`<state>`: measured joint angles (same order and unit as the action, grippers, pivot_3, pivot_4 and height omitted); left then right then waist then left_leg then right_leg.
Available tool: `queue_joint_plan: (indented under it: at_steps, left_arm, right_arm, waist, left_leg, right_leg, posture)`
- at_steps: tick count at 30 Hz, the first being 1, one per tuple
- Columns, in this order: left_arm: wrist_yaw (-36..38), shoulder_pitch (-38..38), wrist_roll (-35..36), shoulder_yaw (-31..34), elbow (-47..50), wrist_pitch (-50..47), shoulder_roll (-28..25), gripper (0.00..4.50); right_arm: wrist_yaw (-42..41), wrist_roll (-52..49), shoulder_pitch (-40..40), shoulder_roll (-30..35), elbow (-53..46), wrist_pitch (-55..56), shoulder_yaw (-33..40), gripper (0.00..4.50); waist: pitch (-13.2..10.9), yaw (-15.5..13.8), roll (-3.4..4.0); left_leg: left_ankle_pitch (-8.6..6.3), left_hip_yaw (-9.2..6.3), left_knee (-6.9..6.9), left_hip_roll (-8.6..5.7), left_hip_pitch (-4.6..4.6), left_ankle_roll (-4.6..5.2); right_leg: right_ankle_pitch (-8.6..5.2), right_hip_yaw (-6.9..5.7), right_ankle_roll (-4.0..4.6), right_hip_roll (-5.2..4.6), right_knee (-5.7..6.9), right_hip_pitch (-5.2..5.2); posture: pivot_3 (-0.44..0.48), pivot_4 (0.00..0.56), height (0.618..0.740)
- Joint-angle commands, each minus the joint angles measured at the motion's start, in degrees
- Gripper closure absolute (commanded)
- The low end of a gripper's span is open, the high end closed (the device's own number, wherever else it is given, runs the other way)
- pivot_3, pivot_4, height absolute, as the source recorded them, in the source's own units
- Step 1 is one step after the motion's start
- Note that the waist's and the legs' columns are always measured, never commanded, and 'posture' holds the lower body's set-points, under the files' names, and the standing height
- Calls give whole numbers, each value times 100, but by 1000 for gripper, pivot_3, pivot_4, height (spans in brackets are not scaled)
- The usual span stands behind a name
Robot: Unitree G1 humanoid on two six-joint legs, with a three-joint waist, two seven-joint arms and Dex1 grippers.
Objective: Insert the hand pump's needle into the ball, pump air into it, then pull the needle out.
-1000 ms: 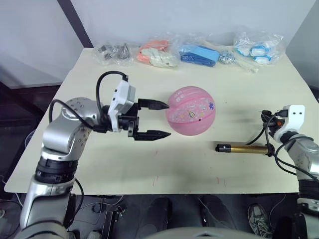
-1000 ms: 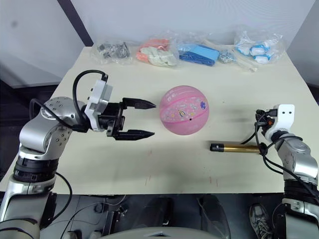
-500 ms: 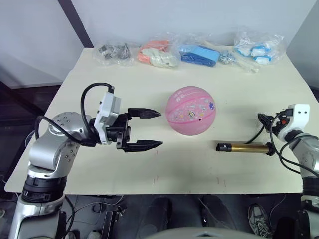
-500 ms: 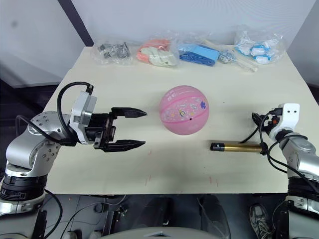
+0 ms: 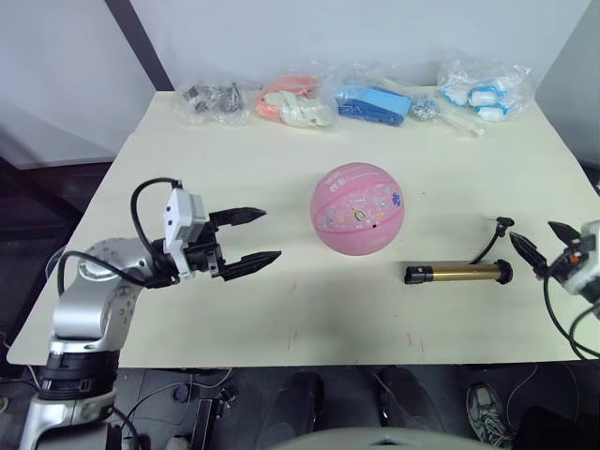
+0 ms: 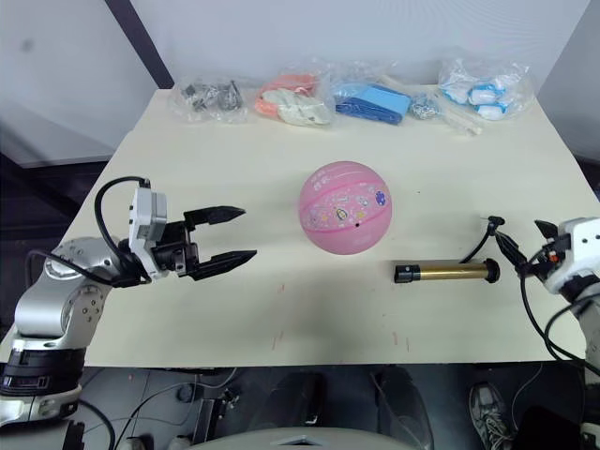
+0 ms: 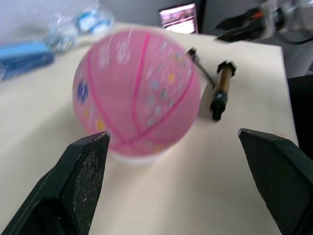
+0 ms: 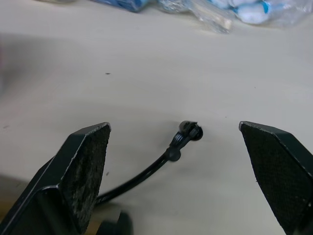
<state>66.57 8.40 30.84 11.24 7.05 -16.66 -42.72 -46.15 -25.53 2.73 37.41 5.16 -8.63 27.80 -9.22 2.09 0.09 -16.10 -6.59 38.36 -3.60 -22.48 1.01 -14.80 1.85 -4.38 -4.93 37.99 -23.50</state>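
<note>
your robot's left arm (image 5: 94,291) is built of rounded silver-grey metal segments joined by dark bands, with a white boxy wrist block and a black cable looping over it. the left gripper (image 5: 246,236) carries two long black fingers that taper to points; in the left wrist view their inner pads (image 7: 85,169) look grainy and matte. the right gripper (image 5: 537,242) shows the same black fingers on a white block, with thin black cables trailing below.
</note>
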Motion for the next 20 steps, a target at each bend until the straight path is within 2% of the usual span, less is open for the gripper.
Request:
queue_joint_plan:
  at_steps: [1, 6, 9, 13, 20]
  left_arm:
    - [-206, -259, -150, 344, -193, 290, 5, 0]
    - [-473, -670, -742, 373, -954, 1031, 37, 0]
    - [-578, -831, -787, 432, -1179, 1224, 92, 0]
    - [-775, -1101, -900, 518, -1559, 1331, 123, 0]
    - [-718, -1205, -1033, 508, -1954, 1821, 90, 0]
  right_arm:
    - [-660, -266, 402, 187, -132, 293, 317, 80]
    - [-1427, -318, 796, 211, 315, 1099, 410, 80]
    - [-1746, -373, 800, 185, 740, 1578, 514, 80]
    - [-2342, -559, 816, 347, 1273, 1689, 568, 80]
    - [-2774, -577, 566, 513, 2025, 1948, 585, 80]
  waist:
    - [0, -14, 0]
    - [-2, -13, -3]
    - [-3, -13, -4]
    - [-4, -19, -6]
    - [-4, -22, -6]
  left_leg:
    - [-2, -1, -2, 3, 10, 2]
    - [-5, 6, -6, 8, 50, 6]
    - [-6, 12, -5, 11, 86, 8]
    - [-5, 11, -3, 13, 86, 7]
    - [-6, 11, -5, 14, 85, 7]
  right_leg:
    - [0, 0, 1, 1, 0, 7]
    - [0, 4, 2, 3, -3, 42]
    - [-1, 6, 2, 3, -11, 81]
    - [0, 6, 2, 3, -10, 82]
    - [1, 5, 4, 1, -10, 80]
  posture:
    - [0, 150, 736]
    - [0, 150, 736]
    - [0, 150, 736]
    - [0, 150, 736]
    - [0, 150, 736]
